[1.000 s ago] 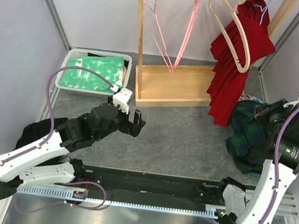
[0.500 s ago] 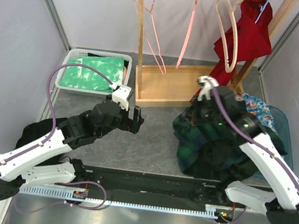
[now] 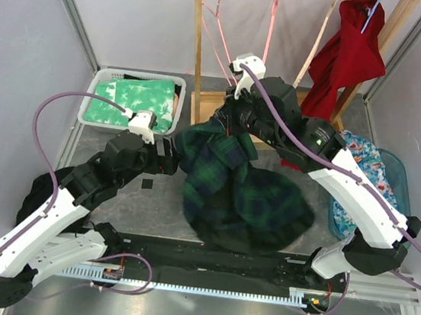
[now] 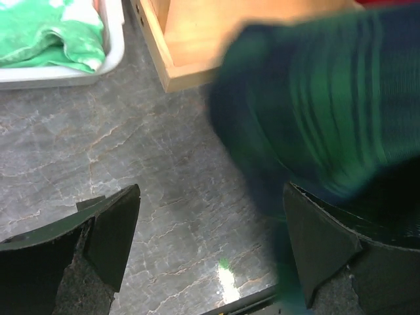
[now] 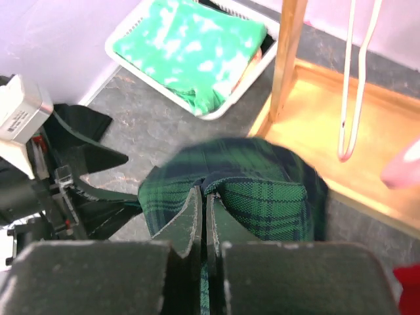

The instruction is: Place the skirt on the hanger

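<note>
**Skirt** (image 3: 236, 195): dark green and navy plaid, not on any hanger. Its top edge is bunched and lifted just in front of the wooden rack (image 3: 195, 56). The rest hangs in a wide fold towards the near edge of the table (image 3: 150, 208); whether the hem rests on it cannot be told.

**Right gripper** (image 5: 202, 197): fingers pressed together on a fold of the plaid, the cloth spreading to both sides below them.

**Left gripper** (image 4: 210, 246): fingers wide apart, well above the grey table, just beside the skirt's left edge (the cloth is blurred in the left wrist view and sits near one finger (image 4: 321, 252), contact uncertain).

**Pink hangers** (image 3: 215, 35): hooked on the rack's top bar, above and behind the lifted cloth.

**Red garment** (image 3: 351, 56): hung at the rack's right end.

**White basket** (image 3: 96, 90): back left, holding a green and white cloth (image 3: 136, 102).

**Blue bin** (image 3: 396, 176): right side, patterned fabric inside.

**Black cloth** (image 3: 37, 190): left edge of the table, partly under the left arm.
</note>
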Motion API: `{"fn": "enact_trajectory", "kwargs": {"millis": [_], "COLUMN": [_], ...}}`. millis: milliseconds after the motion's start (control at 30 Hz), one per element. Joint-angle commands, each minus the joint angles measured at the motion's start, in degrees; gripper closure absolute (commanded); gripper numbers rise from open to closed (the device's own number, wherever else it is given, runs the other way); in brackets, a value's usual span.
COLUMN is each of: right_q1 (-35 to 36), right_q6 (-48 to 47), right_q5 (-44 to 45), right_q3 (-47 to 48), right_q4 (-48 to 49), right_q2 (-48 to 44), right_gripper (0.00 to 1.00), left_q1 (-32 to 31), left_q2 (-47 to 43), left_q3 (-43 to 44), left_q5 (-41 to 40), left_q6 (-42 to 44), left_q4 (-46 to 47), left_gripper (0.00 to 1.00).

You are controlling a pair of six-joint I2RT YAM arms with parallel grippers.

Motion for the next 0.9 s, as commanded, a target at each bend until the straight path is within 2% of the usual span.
{"fn": "enact_trajectory", "kwargs": {"millis": [0,100,133,200,233,333,433,500,533,567,600,667,767,867], "right_q1": [0.2,0.1,0.2,0.1,0.1,-0.3,-1.5,-2.1,-2.9,-3.3,-3.6,-3.7,-3.6,-2.7], "right_q6": [-2.3,-1.5,-0.7,0.7,1.5,6.7,11.7,13.7,14.4,14.7,15.5,14.8,8.8,2.7], "right_q5": [-1.8,-2.9,-2.7,-1.8,-0.9,1.9,4.2,5.5,6.6,9.3,10.7,11.6,7.3,-0.7], "right_q3": [-2.1,-14.1,-22.4,-32.0,-40.6,-53.8,-62.0,-64.2,-64.7,-64.5,-64.0,-61.0,-55.5,-50.5], "right_q4": [5.0,8.9,9.7,11.9,12.6,12.8,12.2,10.8,9.9,8.2,7.3,6.9,11.6,18.4], "right_q2": [0.2,-4.8,-8.2,-11.9,-15.1,-20.0,-23.6,-24.9,-25.6,-25.7,-25.7,-25.1,-24.5,-23.0], "right_gripper": [1.0,1.0,1.0,1.0,1.0,1.0,1.0,0.96,0.91,0.71,0.6,0.47,0.42,0.38], "left_q1": [0.4,0.5,0.6,0.6,0.6,0.6,0.6,0.7,0.7,0.7,0.7,0.7,0.7,0.7], "left_q2": [-1.1,-0.6,-0.4,-0.4,-0.3,0.2,1.9,2.8,3.1,3.4,3.8,4.4,5.2,5.1], "left_q3": [0.4,0.6,0.6,0.4,-0.3,-1.8,-2.7,-3.5,-3.6,-3.9,-4.2,-4.4,-4.7,-5.6], "left_q5": [-1.3,-2.0,-2.0,-1.7,-1.8,-2.0,-0.6,-0.6,-0.4,-0.2,0.0,0.3,-0.4,0.5], "left_q6": [-1.8,-1.8,-1.9,-2.0,-2.1,-2.5,-2.9,-3.6,-3.8,-4.1,-4.6,-5.0,-5.3,-5.2], "left_q4": [-1.5,-1.8,-2.0,-2.2,-2.1,-1.4,-0.8,-0.2,-0.1,0.1,0.4,1.1,1.1,2.2], "left_gripper": [0.05,0.05,0.05,0.05,0.05,0.04,0.04,0.04,0.04,0.04,0.04,0.04,0.04,0.05]}}
